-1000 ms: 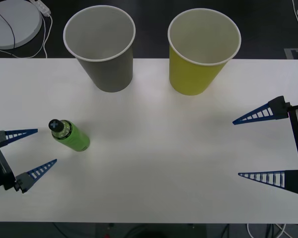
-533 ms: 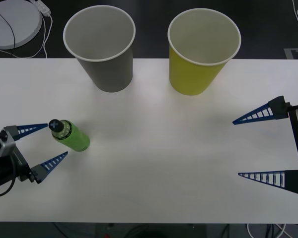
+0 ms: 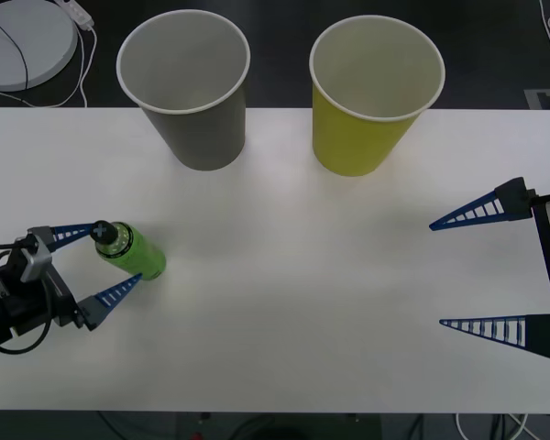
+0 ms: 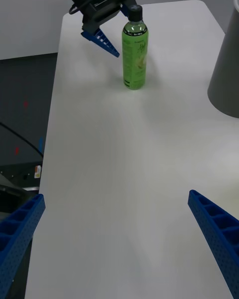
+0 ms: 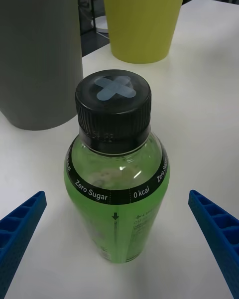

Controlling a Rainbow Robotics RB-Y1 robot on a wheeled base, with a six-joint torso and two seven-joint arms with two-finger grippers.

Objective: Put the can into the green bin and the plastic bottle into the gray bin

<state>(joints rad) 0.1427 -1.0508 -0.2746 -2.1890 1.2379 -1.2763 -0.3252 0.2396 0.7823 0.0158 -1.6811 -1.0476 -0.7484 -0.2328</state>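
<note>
Work surface: white table [image 3: 284,302], matte, with rounded corners visible from the right wrist camera. Beyond its far edge the floor is dark; a round white disc [image 3: 18,41] with a white cable [image 3: 78,55] lies there at far left.

Plastic bottle [image 3: 128,250] stands upright on the table at the left side, black screw cap [image 5: 113,103] on, a pale cross marked on the cap top, green label with a black band reading "Zero Sugar" and "0 kcal".

Gray bin [image 3: 190,87] and green bin [image 3: 371,96] stand upright side by side at the far edge of the table, gray on the robot's left, green on its right, apart from each other and well apart from the bottle. Both have white insides.

Left gripper [image 3: 96,261]: low over the table at the left edge, fingers spread, one on each side of the bottle. In the left wrist view a gap of table shows between each finger and the bottle body; in the front view the near fingertip overlaps the bottle's base, so contact cannot be told there.

Right gripper [image 3: 458,272]: at the right edge of the table, fingers spread wide, holding nothing, well apart from both bins and the bottle
</note>
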